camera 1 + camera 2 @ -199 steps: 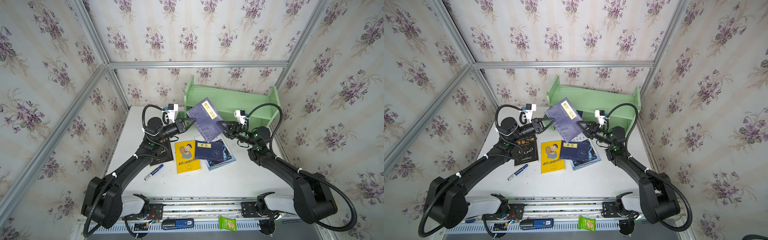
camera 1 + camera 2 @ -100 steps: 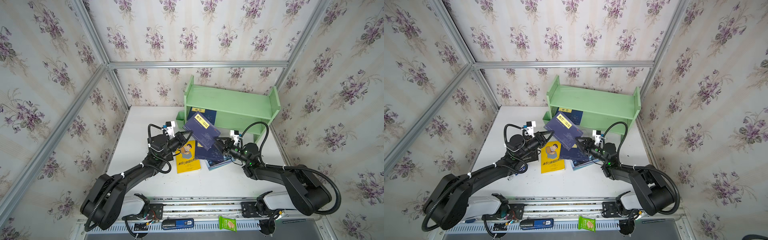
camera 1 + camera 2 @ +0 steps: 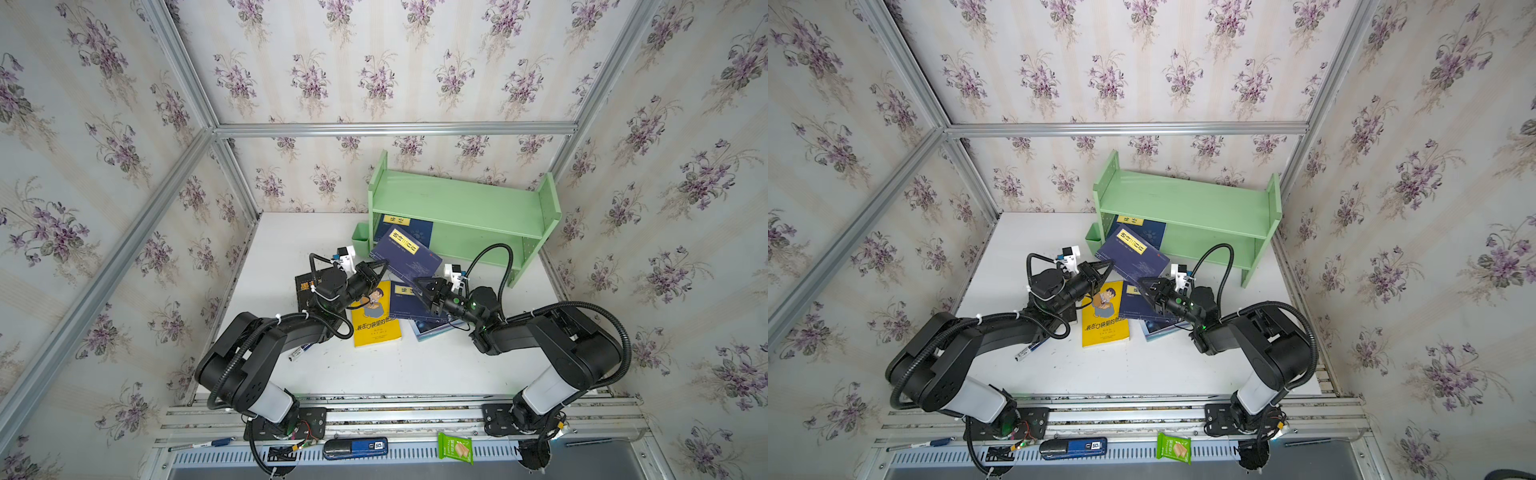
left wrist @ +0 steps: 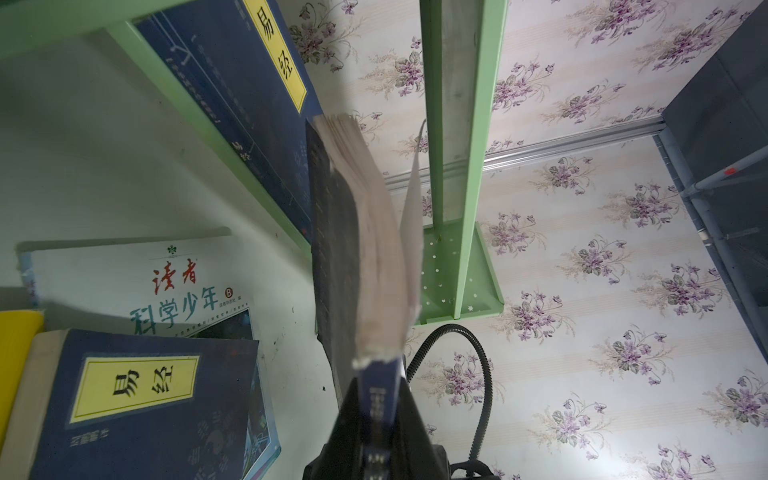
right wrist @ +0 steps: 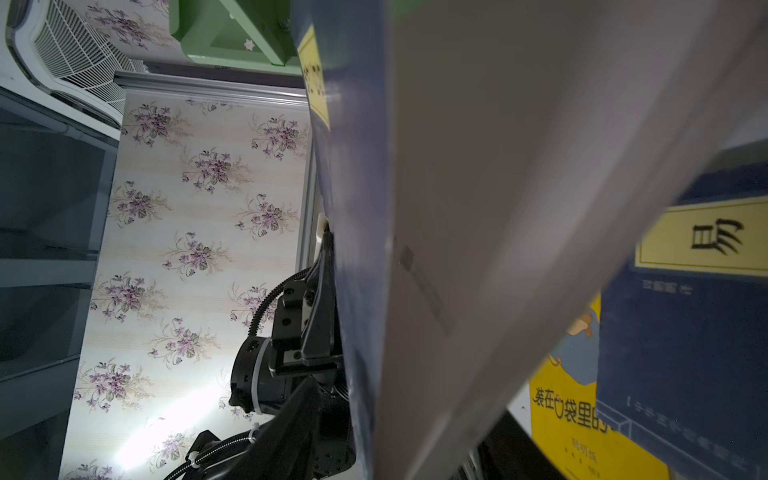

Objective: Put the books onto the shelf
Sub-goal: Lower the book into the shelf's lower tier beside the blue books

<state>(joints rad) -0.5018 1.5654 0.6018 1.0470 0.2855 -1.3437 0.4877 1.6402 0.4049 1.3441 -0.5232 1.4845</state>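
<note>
A navy book (image 3: 409, 253) (image 3: 1133, 251) with a yellow label hangs tilted in front of the lower tier of the pale green shelf (image 3: 457, 199) (image 3: 1183, 199). My left gripper (image 3: 384, 264) (image 4: 380, 411) is shut on its spine corner. My right gripper (image 3: 417, 284) (image 5: 407, 436) has the opposite corner between its fingers. A second navy book (image 3: 409, 226) lies on the lower tier. On the table lie a yellow book (image 3: 376, 320), a navy one (image 3: 409, 301) on a white-blue one (image 3: 432, 328), and a black one (image 3: 305, 286) under my left arm.
A small green cup (image 3: 359, 239) is fixed to the shelf's left end. A blue marker pen (image 3: 299, 353) lies by my left arm. A green snack packet (image 3: 455, 446) sits on the front rail. Flowered walls close in the table on three sides.
Both arms have come down and drawn back toward the front with the navy book. It has dropped from high before the shelf to low at the lower tier's front.
</note>
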